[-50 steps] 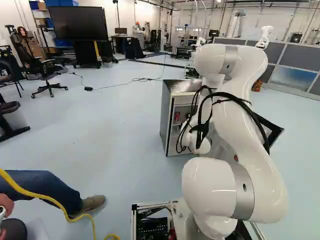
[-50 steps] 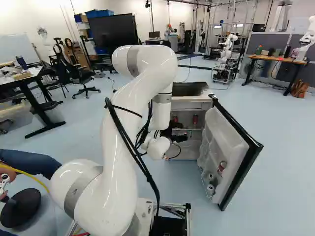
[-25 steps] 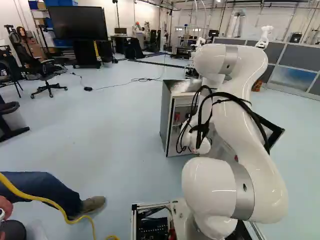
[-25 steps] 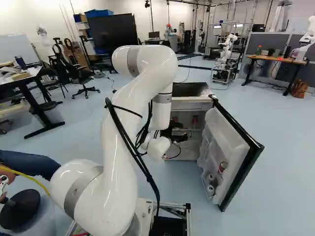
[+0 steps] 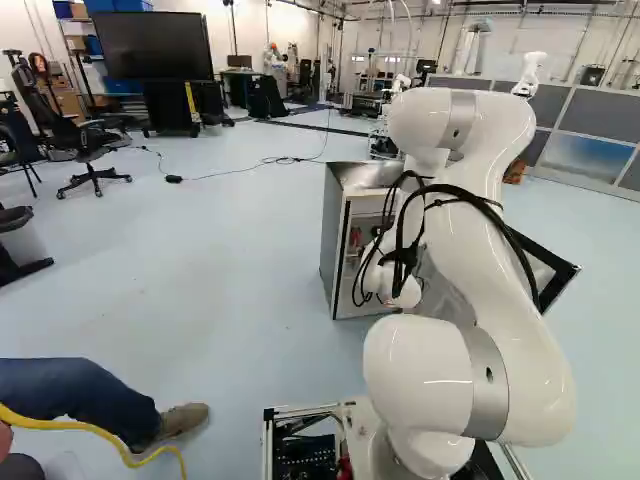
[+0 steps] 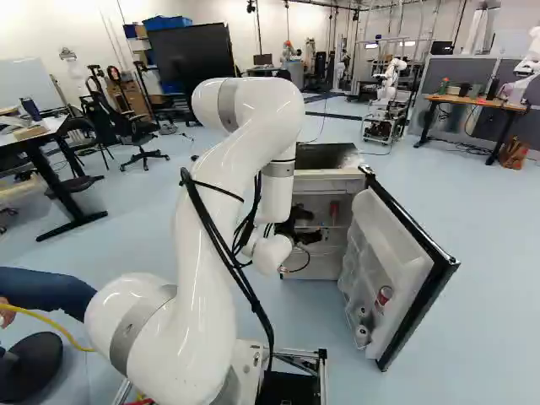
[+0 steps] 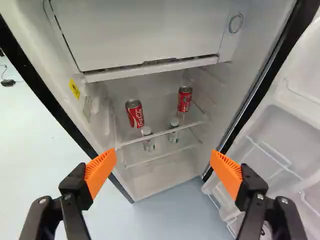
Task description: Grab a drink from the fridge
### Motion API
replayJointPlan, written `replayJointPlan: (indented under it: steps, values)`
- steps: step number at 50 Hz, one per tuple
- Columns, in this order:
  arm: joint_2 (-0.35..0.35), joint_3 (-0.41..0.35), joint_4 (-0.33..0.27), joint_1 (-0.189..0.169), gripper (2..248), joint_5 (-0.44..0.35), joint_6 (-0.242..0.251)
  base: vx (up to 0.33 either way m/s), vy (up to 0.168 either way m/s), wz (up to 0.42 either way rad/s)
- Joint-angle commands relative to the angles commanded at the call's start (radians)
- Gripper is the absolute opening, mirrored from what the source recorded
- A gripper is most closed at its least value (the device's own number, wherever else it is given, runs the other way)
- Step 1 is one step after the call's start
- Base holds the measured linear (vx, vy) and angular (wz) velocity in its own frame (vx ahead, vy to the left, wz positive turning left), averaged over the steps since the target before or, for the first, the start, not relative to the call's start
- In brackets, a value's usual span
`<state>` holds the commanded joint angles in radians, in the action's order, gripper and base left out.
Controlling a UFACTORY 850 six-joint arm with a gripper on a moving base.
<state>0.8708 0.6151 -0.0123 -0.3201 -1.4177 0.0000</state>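
Observation:
The gripper (image 6: 309,229) is at the front of the fridge (image 6: 325,181), whose door (image 6: 396,261) stands open. In the wrist view, the gripper (image 7: 163,162) is open with nothing between its orange pads. Ahead of it, inside the fridge, two red cans, one (image 7: 135,113) and another (image 7: 184,99), stand on the upper glass shelf (image 7: 162,133). Two pale cans, one (image 7: 148,140) and another (image 7: 173,131), stand on the level below. In the right base view a red-and-white can (image 6: 384,297) sits in the door's rack.
The swung-out door with its wire racks (image 7: 272,165) stands beside the gripper. A person's leg and shoe (image 5: 175,424) and a yellow cable (image 5: 95,428) are left of the base. Another robot (image 6: 390,82) stands far back. An office chair (image 5: 90,150) and desk (image 6: 42,143) are at the left.
The base has moved slightly, toward the fridge: fridge and door show a little larger and shifted. The arm holds its pose over its lowest joint. The person's leg and the yellow cable have shifted.

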Motion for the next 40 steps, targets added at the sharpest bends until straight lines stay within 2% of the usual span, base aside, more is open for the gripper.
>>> replayJointPlan:
  steps: [24,40]
  values:
    - [0.0,0.0,0.0,0.0,247,0.0,0.0,0.08,0.0,-0.009]
    - [0.0,0.0,0.0,0.0,247,0.0,0.0,0.016,0.0,-0.003]
